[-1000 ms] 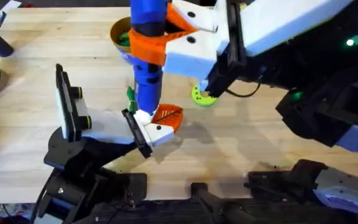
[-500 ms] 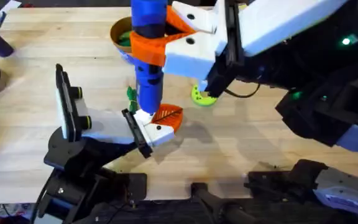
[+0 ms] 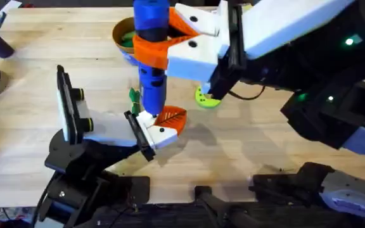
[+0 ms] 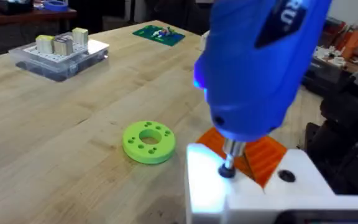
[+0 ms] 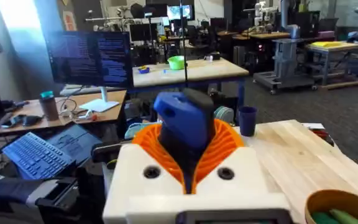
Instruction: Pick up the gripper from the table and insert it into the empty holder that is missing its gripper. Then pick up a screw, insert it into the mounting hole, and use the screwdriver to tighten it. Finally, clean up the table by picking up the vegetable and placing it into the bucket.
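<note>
Right end effector [image 3: 160, 47] stays clamped on the screwdriver [image 3: 151, 63], unmoved atop the gripper [image 3: 163, 126].

The right arm's gripper [image 3: 170, 39] has white blocky finger mounts with dark screw holes and orange ribbed pads; green indicator lights glow on its black links.

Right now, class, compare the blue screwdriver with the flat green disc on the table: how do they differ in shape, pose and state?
The screwdriver is a long blue cylinder; the green disc is a flat ring with holes. The screwdriver stands upright, tip down on the gripper; the disc lies flat on the table. The right tool grips the screwdriver; nothing holds the disc. Both are brightly coloured.
</note>
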Controlling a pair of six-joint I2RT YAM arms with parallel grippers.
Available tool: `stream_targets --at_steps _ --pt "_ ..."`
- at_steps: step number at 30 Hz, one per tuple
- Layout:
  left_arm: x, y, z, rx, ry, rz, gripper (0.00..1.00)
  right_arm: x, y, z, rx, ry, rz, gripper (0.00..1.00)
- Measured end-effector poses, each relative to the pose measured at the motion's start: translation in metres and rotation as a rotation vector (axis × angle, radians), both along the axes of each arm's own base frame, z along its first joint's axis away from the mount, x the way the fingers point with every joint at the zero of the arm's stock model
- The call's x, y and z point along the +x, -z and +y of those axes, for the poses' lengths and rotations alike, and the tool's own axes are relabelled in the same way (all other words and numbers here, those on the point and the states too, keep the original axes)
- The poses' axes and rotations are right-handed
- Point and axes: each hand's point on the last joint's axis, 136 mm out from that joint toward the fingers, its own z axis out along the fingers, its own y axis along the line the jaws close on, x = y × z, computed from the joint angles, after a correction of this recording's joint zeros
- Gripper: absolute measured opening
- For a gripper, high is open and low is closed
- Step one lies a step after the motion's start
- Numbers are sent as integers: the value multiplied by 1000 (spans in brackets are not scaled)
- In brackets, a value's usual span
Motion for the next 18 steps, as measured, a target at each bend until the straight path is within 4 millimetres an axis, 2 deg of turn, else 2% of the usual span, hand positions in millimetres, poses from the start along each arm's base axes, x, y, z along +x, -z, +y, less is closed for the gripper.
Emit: stream_targets --at_steps 18 --pt "-2 1 -2 0 17 7 14 2 6 1 -22 5 18 38"
